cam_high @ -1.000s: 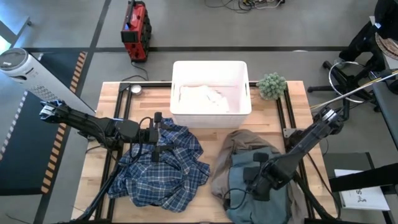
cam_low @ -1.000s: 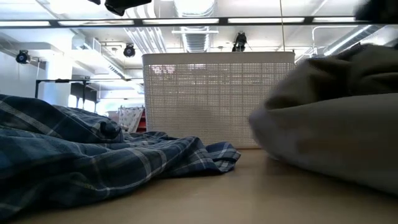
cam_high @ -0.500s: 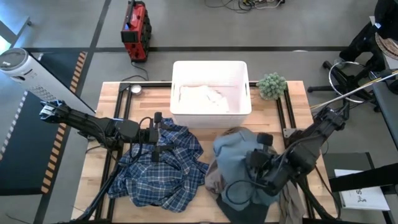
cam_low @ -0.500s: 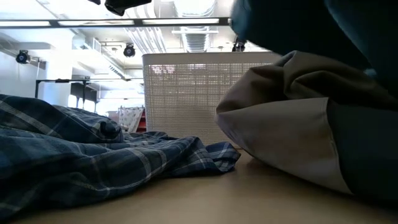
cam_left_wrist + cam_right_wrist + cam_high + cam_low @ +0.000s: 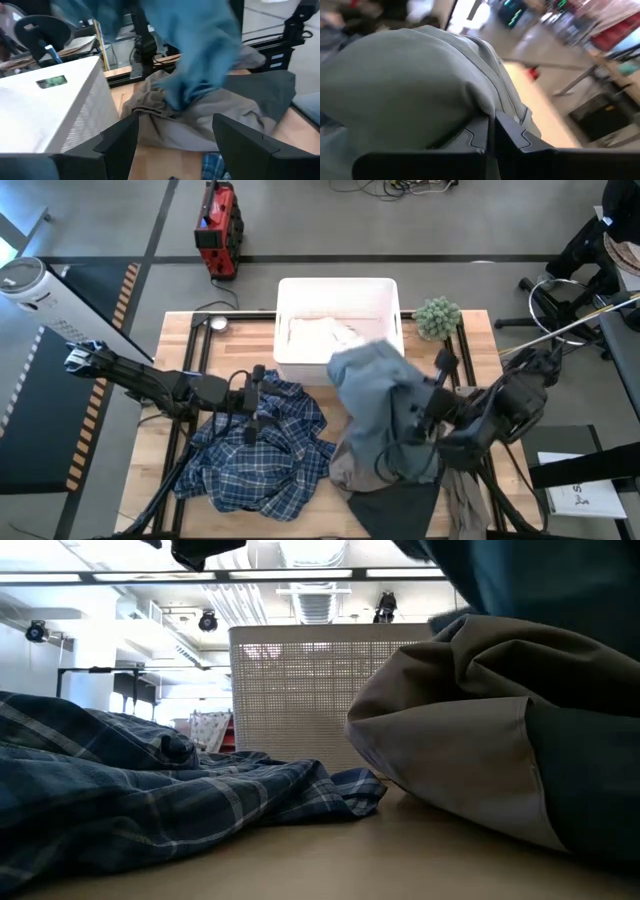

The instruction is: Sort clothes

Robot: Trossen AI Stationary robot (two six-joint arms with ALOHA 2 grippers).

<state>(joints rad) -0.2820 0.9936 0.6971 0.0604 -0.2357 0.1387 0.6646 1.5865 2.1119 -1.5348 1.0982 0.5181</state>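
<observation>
My right gripper (image 5: 428, 418) is shut on the grey-blue shirt (image 5: 372, 395), raised above the table's right half, just in front of the white bin (image 5: 285, 292). The shirt also shows in the left wrist view (image 5: 195, 55). Under it, the taupe garment (image 5: 345, 467) and the dark grey-green tee (image 5: 395, 515) lie on the table. My left gripper (image 5: 175, 150) is open and empty above the blue-white plaid shirt (image 5: 255, 450), which lies spread on the table's left half. The white textured top (image 5: 318, 335) lies inside the bin. My right gripper pinches a bunched fold of the grey-blue shirt (image 5: 487, 107) between its two shut fingers; how many layers cannot be told. The cloth bulges over the fingers but leaves their tips in sight. The shirt is lifted and hangs slack, with its lower part (image 5: 400, 465) over the taupe garment.
A small green plant (image 5: 437, 317) stands at the far right beside the bin. Black frame rails (image 5: 200, 340) run along the table's left and right sides. In the low view the taupe garment (image 5: 470, 740) bulks at the right and the plaid shirt (image 5: 150, 800) at the left.
My right gripper has risen and gone toward the table's far edge and the bin with the grey-blue shirt. The shirt has been lifted off the pile and its top has swung up to the bin's front wall; the taupe garment and dark tee stay on the table, partly uncovered.
</observation>
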